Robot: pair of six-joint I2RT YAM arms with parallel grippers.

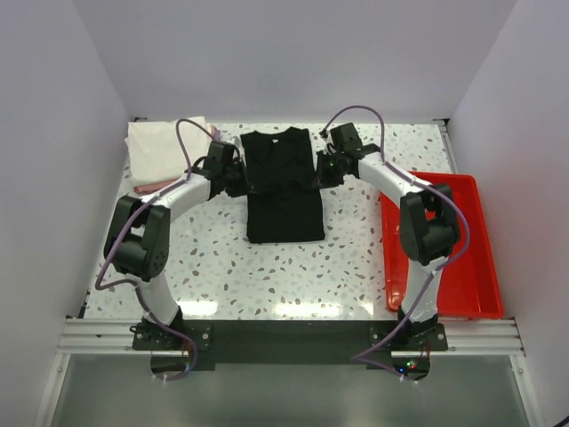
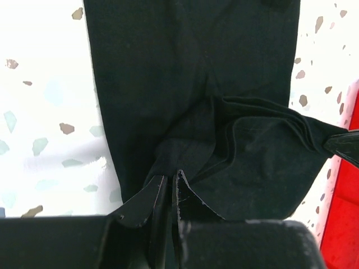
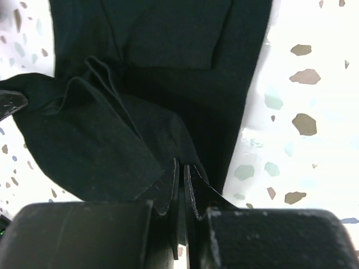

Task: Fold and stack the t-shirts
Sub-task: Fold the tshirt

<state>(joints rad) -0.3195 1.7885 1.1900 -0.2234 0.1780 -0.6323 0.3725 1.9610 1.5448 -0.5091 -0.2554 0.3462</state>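
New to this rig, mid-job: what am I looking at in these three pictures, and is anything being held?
Two robot arms are bolted at the table's near edge. The wide picture looks down from above and behind them. The other two come from a camera on each wrist, with that gripper's own dark fingers at the bottom. On the speckled table lies a black t-shirt. Far left sits a folded white shirt with a pink one beneath. A red tray is on the right. The left gripper and right gripper are each shut, pinching the black t-shirt at opposite sides.
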